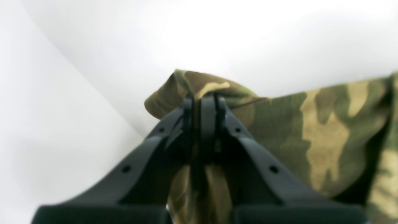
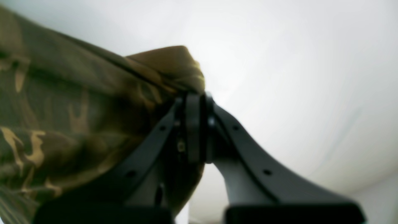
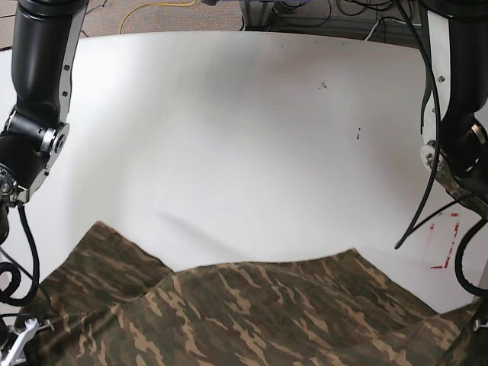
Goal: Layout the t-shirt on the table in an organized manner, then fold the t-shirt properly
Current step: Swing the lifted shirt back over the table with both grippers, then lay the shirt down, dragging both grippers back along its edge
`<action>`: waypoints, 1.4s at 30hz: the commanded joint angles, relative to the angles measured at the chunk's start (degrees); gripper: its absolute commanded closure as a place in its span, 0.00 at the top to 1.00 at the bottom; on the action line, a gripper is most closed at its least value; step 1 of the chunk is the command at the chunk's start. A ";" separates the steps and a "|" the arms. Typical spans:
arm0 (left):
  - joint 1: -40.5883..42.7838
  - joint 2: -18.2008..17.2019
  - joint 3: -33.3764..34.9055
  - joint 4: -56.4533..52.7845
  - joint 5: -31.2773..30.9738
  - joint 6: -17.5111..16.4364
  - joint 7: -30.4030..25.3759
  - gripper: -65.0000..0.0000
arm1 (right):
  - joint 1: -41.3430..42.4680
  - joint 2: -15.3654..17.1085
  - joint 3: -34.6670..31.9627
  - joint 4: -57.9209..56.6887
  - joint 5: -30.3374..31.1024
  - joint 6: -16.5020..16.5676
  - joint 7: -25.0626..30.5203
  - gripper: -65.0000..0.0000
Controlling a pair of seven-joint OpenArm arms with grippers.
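The camouflage t-shirt (image 3: 244, 313) is held up in the air above the near edge of the white table (image 3: 229, 137), raised into peaks at its left and right. In the left wrist view my left gripper (image 1: 203, 101) is shut on a bunched edge of the t-shirt (image 1: 311, 124), which stretches away to the right. My right gripper (image 2: 199, 98) is shut on another bunched edge in the right wrist view, with the t-shirt (image 2: 62, 102) running off to the left. Neither gripper's fingertips show in the base view; only the upper arms appear at the sides.
A red-outlined mark (image 3: 446, 244) sits at the table's right side. Two small dark specks (image 3: 322, 85) (image 3: 357, 136) lie toward the back right. Cables and a frame (image 3: 305, 15) run behind the far edge. Black arm links stand at both sides.
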 commanded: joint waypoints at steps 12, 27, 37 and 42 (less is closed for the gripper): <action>15.96 -0.20 -2.11 6.63 -0.10 -0.91 -0.63 0.00 | -16.84 -1.94 13.30 2.90 -0.76 -0.58 0.50 0.00; 35.22 -0.29 -5.10 16.04 -0.10 -0.91 -0.55 0.00 | -38.99 -9.67 22.01 14.07 -0.76 -0.58 0.50 0.00; 47.96 -0.46 -10.11 17.97 -0.10 -0.91 -0.55 0.00 | -50.86 -14.51 29.48 14.42 -0.76 -0.58 0.50 0.00; 53.77 -1.17 -12.48 18.76 -0.01 -0.91 -0.63 0.00 | -55.96 -16.62 32.03 14.51 -0.85 -0.58 0.50 0.00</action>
